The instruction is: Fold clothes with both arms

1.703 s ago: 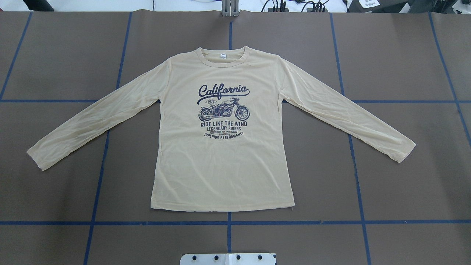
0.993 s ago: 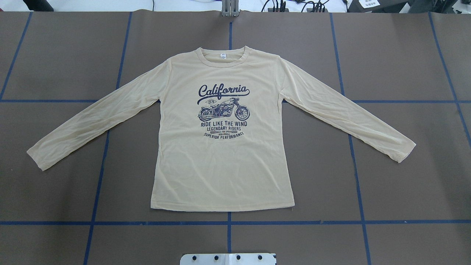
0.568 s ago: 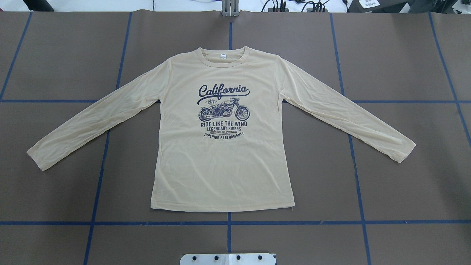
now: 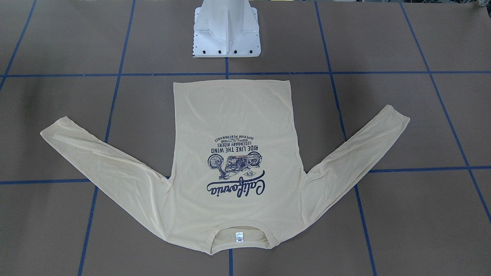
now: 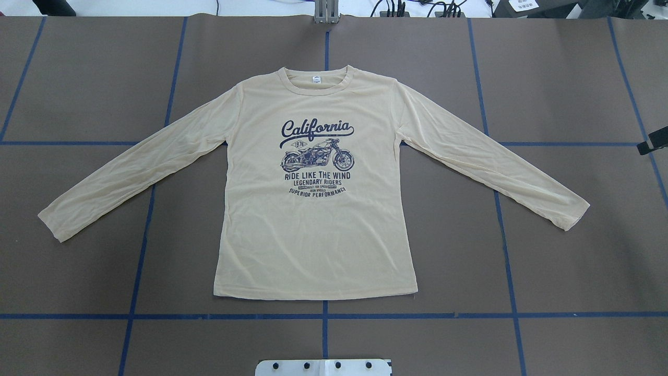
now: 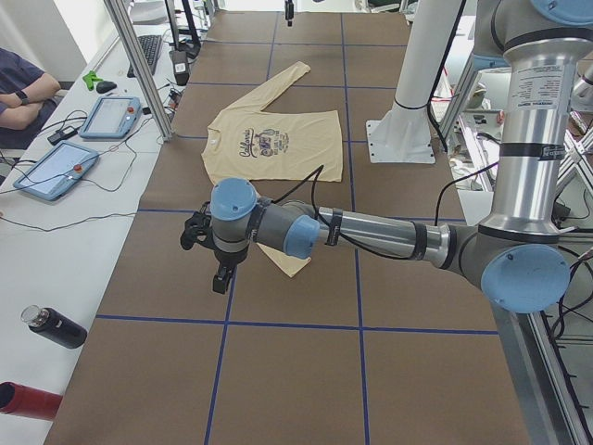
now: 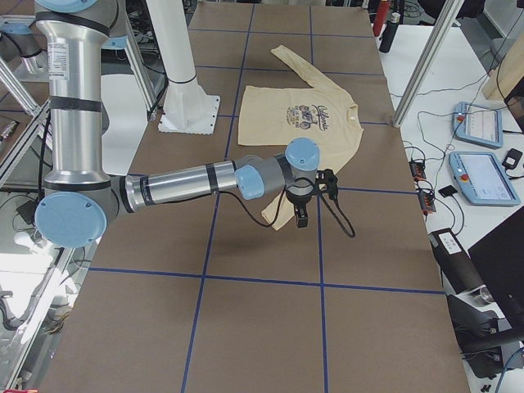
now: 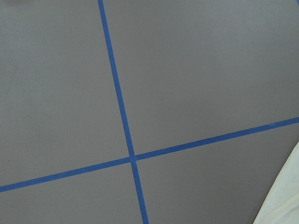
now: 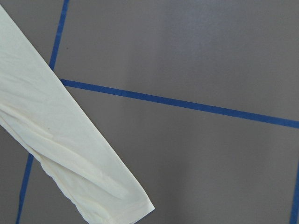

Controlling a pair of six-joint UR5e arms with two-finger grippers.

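The pale cream-yellow long-sleeved T-shirt [image 5: 315, 209] lies flat and face up on the brown table, sleeves spread out, navy "California" print [image 5: 315, 130] on the chest, neck label [image 4: 238, 237] at the far collar. My left gripper [image 6: 220, 276] hangs over the table just beyond the left cuff [image 6: 292, 264]; I cannot tell if it is open. My right gripper [image 7: 301, 216] hangs beside the right cuff [image 7: 274, 218]; only a black tip [image 5: 652, 147] shows at the overhead view's right edge, state unclear. The right wrist view shows the sleeve end [image 9: 70, 140]; no fingers show.
Blue tape lines [image 5: 323, 316] grid the table. The white pedestal base [image 4: 226, 34] stands at the robot's side of the hem. Tablets [image 6: 56, 167], bottles [image 6: 56, 326], a metal post [image 6: 139, 65] and a seated person [image 6: 18, 88] are along the operators' side.
A black tip of the right gripper has come into the overhead view at its right edge. The shirt has not moved.
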